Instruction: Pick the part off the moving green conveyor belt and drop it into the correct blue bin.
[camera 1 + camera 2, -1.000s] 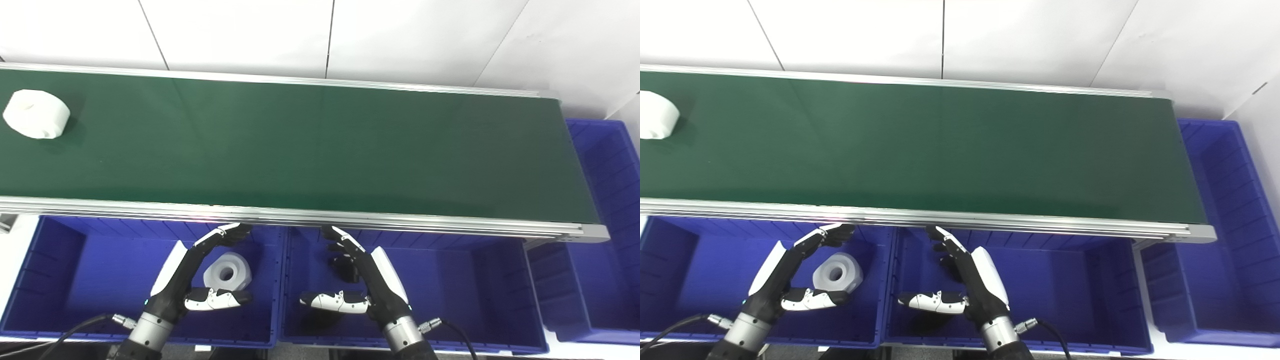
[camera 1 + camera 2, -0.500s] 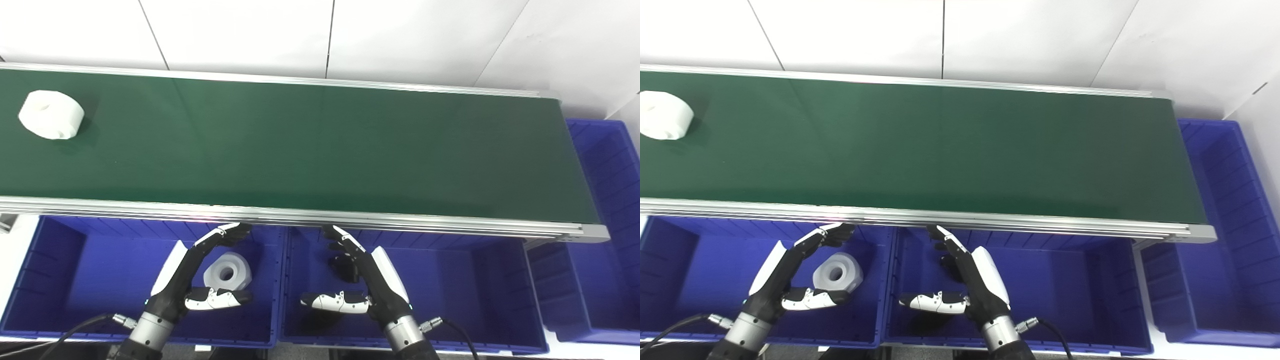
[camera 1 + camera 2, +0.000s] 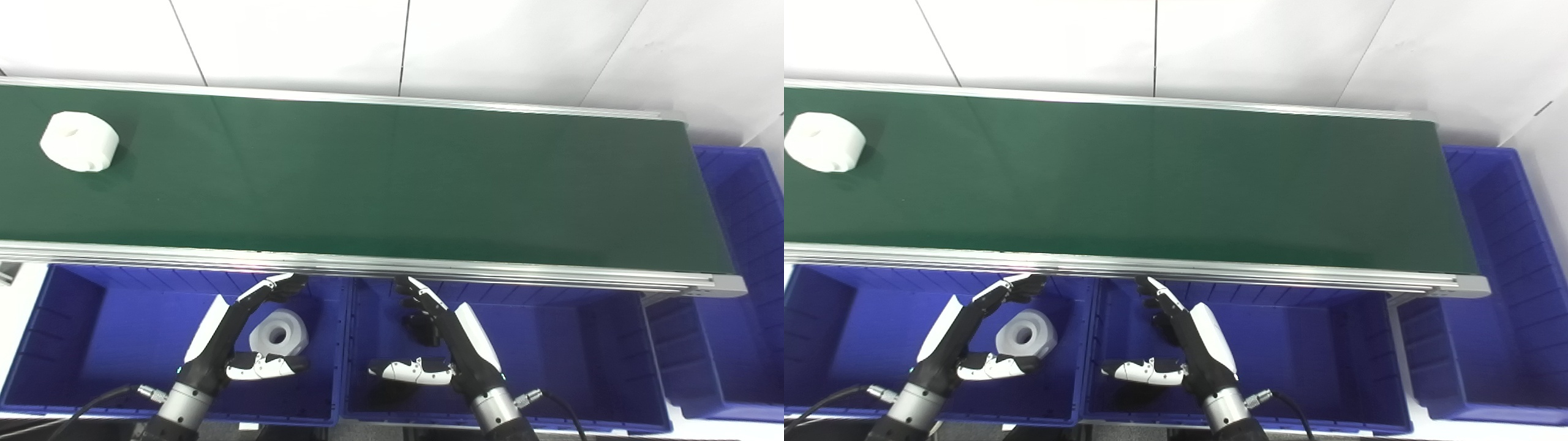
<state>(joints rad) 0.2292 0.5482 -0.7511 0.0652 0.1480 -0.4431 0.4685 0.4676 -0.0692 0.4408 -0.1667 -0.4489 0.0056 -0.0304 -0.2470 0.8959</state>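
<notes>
A white round part [image 3: 79, 141] with a centre hole rides on the green conveyor belt [image 3: 380, 184] at its far left. My left hand [image 3: 236, 337] hovers open over the left blue bin [image 3: 73, 343], fingers and thumb spread. A white hexagonal part [image 3: 278, 332] lies in that bin between them, untouched. Over the middle blue bin [image 3: 551, 361] my right hand [image 3: 444, 346] is open too and holds nothing. A small dark part [image 3: 422, 327] lies in that bin, partly hidden behind its fingers.
The belt's aluminium front rail [image 3: 490, 272] runs just above both hands. A third blue bin [image 3: 750, 257] stands past the belt's right end. White wall panels rise behind the belt.
The white round part has travelled rightward along the belt. Both hands stay where they were.
</notes>
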